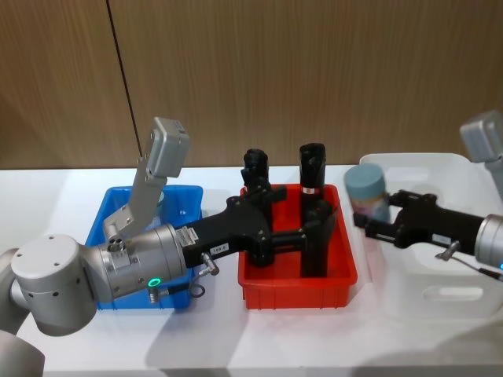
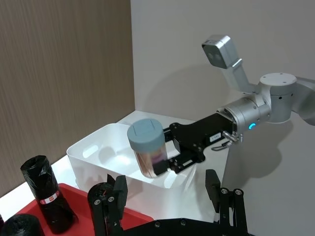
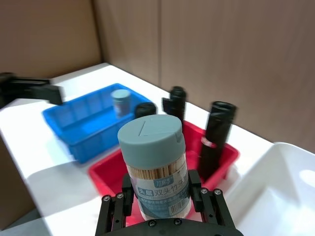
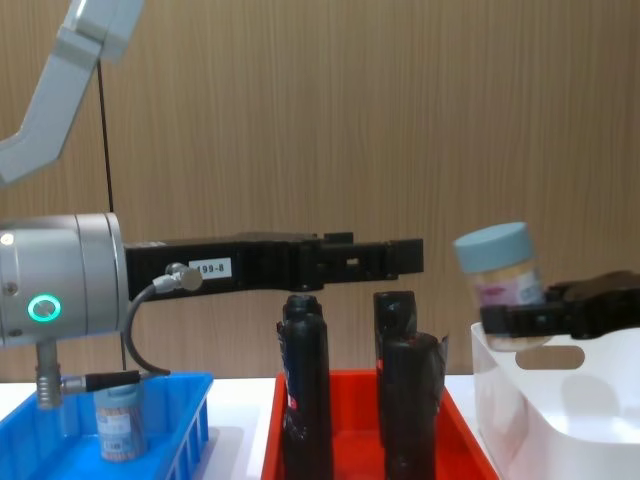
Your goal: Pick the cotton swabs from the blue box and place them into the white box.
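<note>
R hand point(image 1: 376, 222) pinches cotton swabs tub point(image 1: 367, 188) low on body, centre-right of frame, over white box point(image 1: 440, 302) rim; prob. light, stiff, slick; grip wall, not lid; L hand point(image 4: 400, 257) spread over red crate point(image 1: 259, 294).

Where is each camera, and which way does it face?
Head: high, facing down at blue box, red crate, white box; left gripper, right gripper show.
Chest: lower, facing across the table; both grippers show.
Left wrist: faces the held cotton swabs; own fingers show.
Right wrist: faces the blue box past its held swabs.
All four share those swabs.
</note>
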